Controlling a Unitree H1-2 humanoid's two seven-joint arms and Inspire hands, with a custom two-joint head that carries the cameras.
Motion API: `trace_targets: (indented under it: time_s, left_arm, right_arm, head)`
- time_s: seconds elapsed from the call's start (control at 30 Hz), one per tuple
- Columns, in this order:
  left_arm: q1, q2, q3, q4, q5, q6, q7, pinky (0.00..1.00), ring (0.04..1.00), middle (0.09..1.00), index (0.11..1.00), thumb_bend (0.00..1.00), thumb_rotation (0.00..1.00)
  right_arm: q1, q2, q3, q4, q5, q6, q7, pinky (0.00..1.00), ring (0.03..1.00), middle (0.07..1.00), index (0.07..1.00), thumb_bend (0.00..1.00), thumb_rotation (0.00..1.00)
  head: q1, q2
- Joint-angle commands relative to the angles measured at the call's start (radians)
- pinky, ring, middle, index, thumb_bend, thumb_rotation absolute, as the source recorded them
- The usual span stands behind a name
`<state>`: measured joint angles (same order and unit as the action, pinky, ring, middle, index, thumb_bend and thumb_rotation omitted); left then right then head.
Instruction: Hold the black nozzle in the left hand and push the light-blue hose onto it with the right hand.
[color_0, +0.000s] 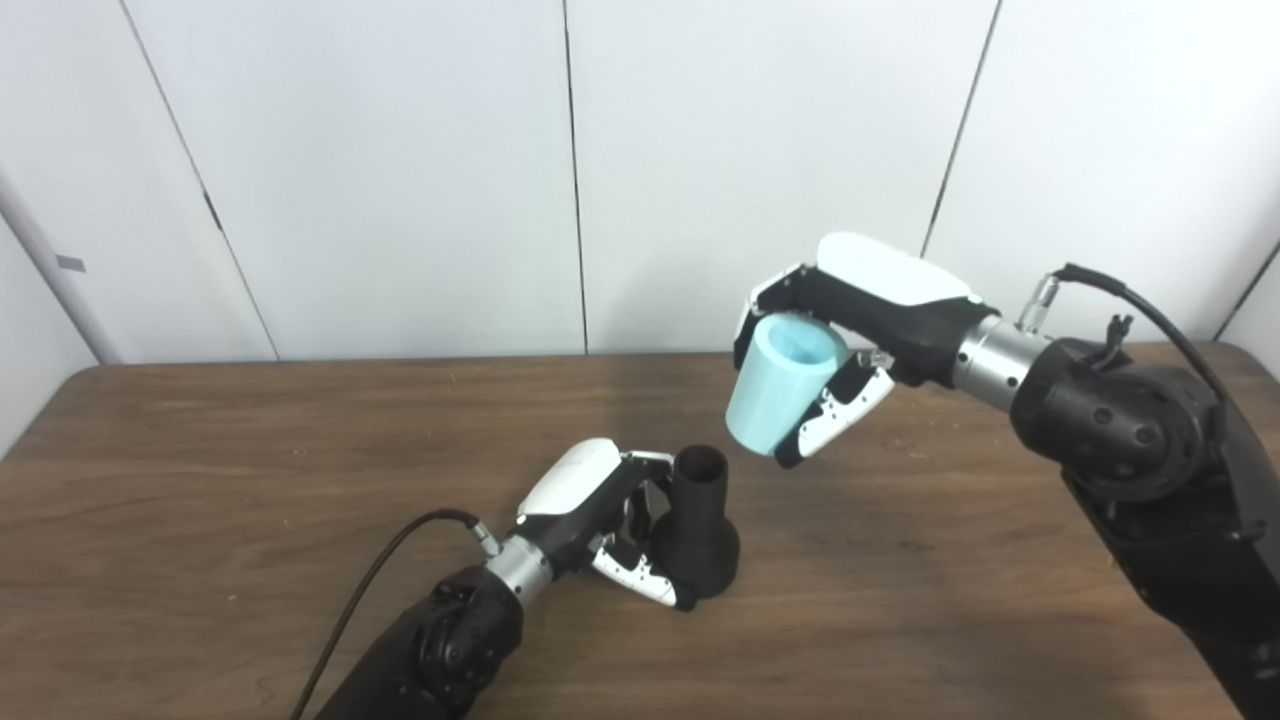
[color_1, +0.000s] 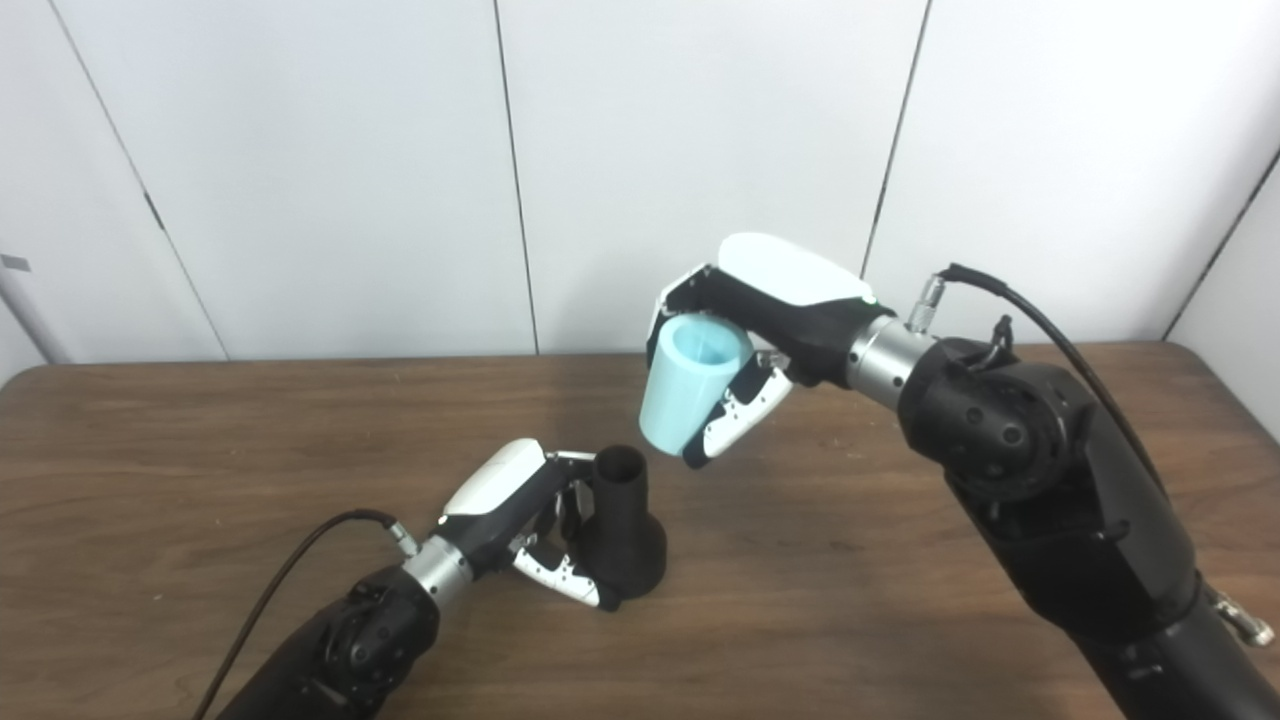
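Gripping hollow light-blue hose (color_0: 783, 393), right hand (color_0: 850, 330)

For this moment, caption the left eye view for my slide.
Left hand grips the upright black nozzle on the table; right hand holds the light-blue hose above it, not yet joined.

Nozzle (color_0: 700, 525): matte black all over, no markings. Hose (color_0: 782, 390): plain light blue, slightly darker inside its open end. Left hand (color_0: 600, 525): white back shell, black palm and frame, white fingertips dotted with small black spots. Right hand (color_0: 850, 330): same scheme, white shell over black, speckled white fingers. Both wrists carry a bare silver metal ring; forearms and cables are black. Worktop (color_0: 200, 500): dark brown wood grain with lighter streaks. Wall panels (color_0: 400, 150): off-white with thin dark seams.
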<state>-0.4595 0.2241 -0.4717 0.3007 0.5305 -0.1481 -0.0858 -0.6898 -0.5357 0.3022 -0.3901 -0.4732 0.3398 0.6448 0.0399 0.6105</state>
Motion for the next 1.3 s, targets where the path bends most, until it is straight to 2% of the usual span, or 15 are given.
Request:
trace_targets:
  time_s: [0.0,0.23,0.67,0.87,1.27]
  left_arm:
    - [0.033,0.001,-0.042,0.055,0.056,0.062,-0.066,0.37,0.398,0.43,0.488,0.53,0.0]
    - [0.032,0.0,-0.047,0.055,0.061,0.07,-0.065,0.34,0.389,0.436,0.485,0.53,0.0]
    - [0.026,0.0,-0.051,0.062,0.062,0.071,-0.061,0.33,0.382,0.434,0.485,0.53,0.0]
    - [0.023,-0.005,-0.051,0.066,0.06,0.07,-0.058,0.32,0.373,0.423,0.486,0.53,0.0]
    - [0.025,0.0,-0.051,0.054,0.067,0.076,-0.058,0.29,0.364,0.422,0.486,0.53,0.0]
  right_arm:
    - [-0.039,-0.001,-0.001,-0.019,-0.018,-0.045,-0.013,0.33,0.402,0.473,0.521,0.52,0.0]
    - [-0.018,0.016,0.023,-0.007,-0.061,-0.057,-0.009,0.34,0.401,0.479,0.52,0.52,0.0]
    - [0.024,0.113,0.057,0.09,-0.149,-0.096,-0.064,0.34,0.402,0.479,0.526,0.52,0.0]
    - [0.024,0.142,0.042,0.105,-0.143,-0.092,-0.082,0.32,0.392,0.451,0.531,0.51,0.0]
    - [0.046,0.179,0.032,0.117,-0.147,-0.102,-0.113,0.34,0.408,0.462,0.526,0.52,0.0]
  head:
    - [0.0,0.002]
    - [0.002,0.0]
    - [0.0,-0.005]
    - [0.002,-0.004]
    - [0.002,0.006]
